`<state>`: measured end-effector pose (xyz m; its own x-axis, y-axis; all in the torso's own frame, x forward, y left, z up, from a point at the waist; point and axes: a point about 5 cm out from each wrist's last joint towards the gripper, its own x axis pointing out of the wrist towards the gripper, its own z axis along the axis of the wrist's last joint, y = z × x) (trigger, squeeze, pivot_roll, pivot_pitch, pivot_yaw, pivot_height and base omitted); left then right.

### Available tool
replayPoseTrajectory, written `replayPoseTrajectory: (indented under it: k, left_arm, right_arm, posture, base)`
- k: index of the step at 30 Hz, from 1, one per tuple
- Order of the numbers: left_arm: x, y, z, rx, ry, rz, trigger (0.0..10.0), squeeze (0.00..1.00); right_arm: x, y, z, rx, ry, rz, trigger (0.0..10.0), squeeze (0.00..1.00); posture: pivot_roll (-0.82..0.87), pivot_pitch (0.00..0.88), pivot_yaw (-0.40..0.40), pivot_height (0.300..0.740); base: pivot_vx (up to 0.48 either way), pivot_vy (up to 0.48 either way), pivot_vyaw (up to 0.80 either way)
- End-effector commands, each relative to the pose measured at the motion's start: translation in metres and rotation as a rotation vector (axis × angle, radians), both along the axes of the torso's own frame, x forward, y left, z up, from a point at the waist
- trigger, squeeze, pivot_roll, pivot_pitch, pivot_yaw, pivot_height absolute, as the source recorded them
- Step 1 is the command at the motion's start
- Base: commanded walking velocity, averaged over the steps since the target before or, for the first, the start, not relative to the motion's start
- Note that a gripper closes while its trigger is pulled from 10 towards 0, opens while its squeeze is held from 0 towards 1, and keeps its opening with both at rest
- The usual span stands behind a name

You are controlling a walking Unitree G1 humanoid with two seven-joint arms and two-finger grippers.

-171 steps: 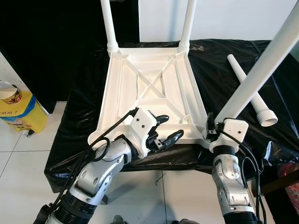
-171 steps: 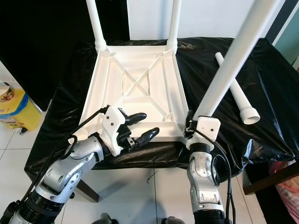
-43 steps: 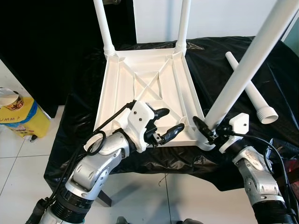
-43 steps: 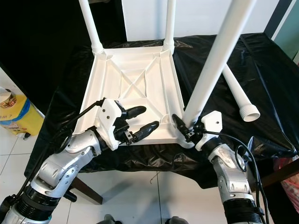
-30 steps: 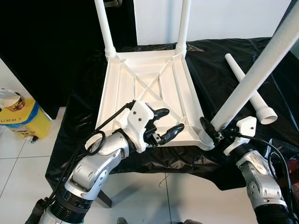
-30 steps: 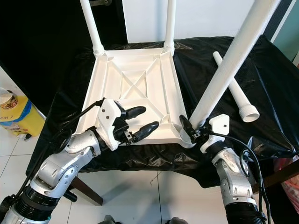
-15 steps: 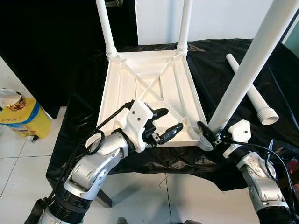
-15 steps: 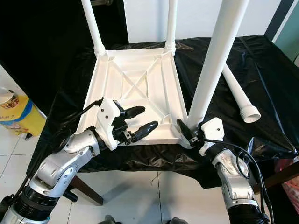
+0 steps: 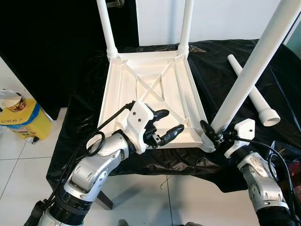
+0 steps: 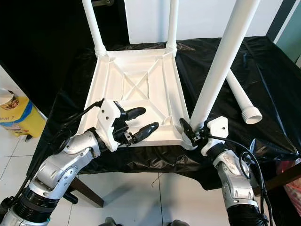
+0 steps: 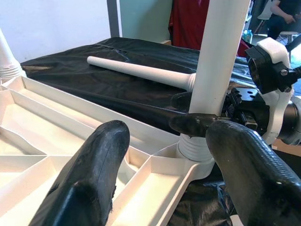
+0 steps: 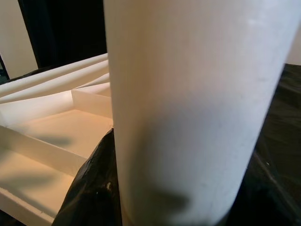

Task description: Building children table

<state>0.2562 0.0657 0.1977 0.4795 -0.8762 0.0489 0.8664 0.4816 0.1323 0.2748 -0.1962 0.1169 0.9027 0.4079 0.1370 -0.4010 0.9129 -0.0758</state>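
Note:
The white table top (image 9: 150, 89) lies upside down on a black-covered table (image 9: 221, 61). Two white legs (image 9: 106, 28) (image 9: 186, 23) stand in its far corners. A third leg (image 9: 254, 66) stands tilted in the near right corner socket (image 11: 193, 153). My right gripper (image 9: 212, 133) is shut on this leg just above its ribbed base, and the leg (image 12: 188, 108) looms close in the right wrist view. My left gripper (image 9: 165, 124) hovers open over the top's near edge, holding nothing. A fourth leg (image 9: 251, 92) lies loose on the cloth at the right.
A yellow container (image 9: 19, 113) stands on the white tiled floor at the left. The black cloth hangs over the table's near edge (image 9: 188, 160). Something pink (image 9: 294, 188) sits low at the far right.
The leg in my right gripper has rocked in its socket: more upright half a second ago, now leaning slightly further right. The left gripper has stayed put.

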Motion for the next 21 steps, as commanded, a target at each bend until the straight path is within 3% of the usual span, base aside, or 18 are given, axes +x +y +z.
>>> replayPoseTrajectory:
  k: [1, 11, 14, 15, 16, 17, 18, 20, 21]
  left_arm:
    - [-0.004, -0.001, 0.002, 0.013, 0.0, -0.071, 10.0, 0.0]
    - [-0.004, 0.0, 0.002, 0.013, -0.001, -0.07, 10.0, 0.0]
    - [-0.004, 0.0, 0.002, 0.012, -0.002, -0.069, 10.0, 0.0]
    - [-0.004, 0.0, 0.002, 0.012, -0.002, -0.069, 10.0, 0.0]
    - [-0.004, 0.0, 0.002, 0.012, -0.002, -0.069, 10.0, 0.0]
    - [-0.004, 0.0, 0.002, 0.011, -0.002, -0.069, 10.0, 0.0]
    - [-0.004, 0.0, 0.002, 0.011, -0.002, -0.069, 10.0, 0.0]
    - [-0.004, -0.001, 0.002, 0.009, -0.002, -0.069, 10.0, 0.0]
    - [-0.004, -0.001, 0.002, 0.009, -0.002, -0.069, 10.0, 0.0]
  right_arm:
    - [-0.012, 0.001, -0.037, 0.034, 0.184, -0.02, 10.0, 0.0]
    - [-0.013, 0.005, -0.034, 0.039, 0.163, -0.056, 10.0, 0.0]
    - [-0.011, 0.007, -0.03, 0.057, 0.129, -0.152, 10.0, 0.0]
    - [-0.01, 0.008, -0.027, 0.082, 0.098, -0.264, 10.0, 0.0]
    - [-0.01, 0.008, -0.027, 0.082, 0.098, -0.264, 10.0, 0.0]
    - [-0.009, 0.01, -0.024, 0.086, 0.078, -0.383, 10.0, 0.0]
    - [-0.009, 0.01, -0.024, 0.086, 0.078, -0.383, 10.0, 0.0]
    - [-0.008, 0.015, -0.021, 0.109, 0.047, -0.577, 10.0, 0.0]
    - [-0.008, 0.015, -0.021, 0.109, 0.047, -0.577, 10.0, 0.0]
  posture:
    - [-0.01, 0.087, 0.045, 0.74]
    - [-0.01, 0.087, 0.042, 0.74]
    - [-0.01, 0.087, 0.041, 0.74]
    - [-0.01, 0.087, 0.038, 0.74]
    - [-0.01, 0.087, 0.038, 0.74]
    - [-0.01, 0.087, 0.038, 0.74]
    - [-0.01, 0.087, 0.038, 0.74]
    - [-0.01, 0.085, 0.032, 0.74]
    - [-0.01, 0.085, 0.032, 0.74]
  base:
    - [0.0, 0.0, 0.0]
    - [0.0, 0.0, 0.0]
    - [0.0, 0.0, 0.0]
    - [0.0, 0.0, 0.0]
    - [0.0, 0.0, 0.0]
    - [0.0, 0.0, 0.0]
    - [0.0, 0.0, 0.0]
    - [0.0, 0.0, 0.0]
    - [0.0, 0.0, 0.0]
